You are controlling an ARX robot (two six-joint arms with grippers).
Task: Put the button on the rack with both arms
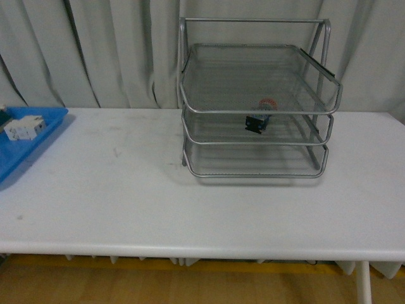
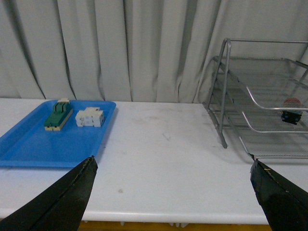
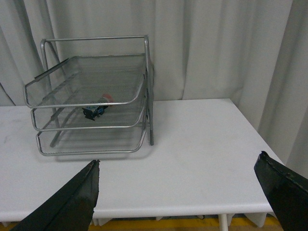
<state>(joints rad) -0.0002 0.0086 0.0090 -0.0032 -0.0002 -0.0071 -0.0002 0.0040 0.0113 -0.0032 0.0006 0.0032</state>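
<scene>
Button [image 1: 261,116] sits in the rack [image 1: 256,101], on the middle tier under the top mesh, red cap toward the far side, dark body toward the near edge, tipped over rather than upright. Rack stands on the counter [image 1: 126,190], right of centre, close to the curtain [image 1: 95,44].

Neither arm shows in the front view. Left wrist view: left gripper [image 2: 173,192] fingers spread wide, nothing btwn them, well back from the rack, looking over the blue tray [image 2: 29,144] w/ the green switch [image 2: 58,115] and white block [image 2: 90,117] lying in it. Right wrist view: right gripper [image 3: 178,192] fingers likewise wide apart and empty, well apart from the rack.

Judgement: placing looks done; the step in hand is the pull-back/rest. Next move calls for little: keep both arms clear of the rack frame, don't nudge it, and check the button stays put on the mesh.
</scene>
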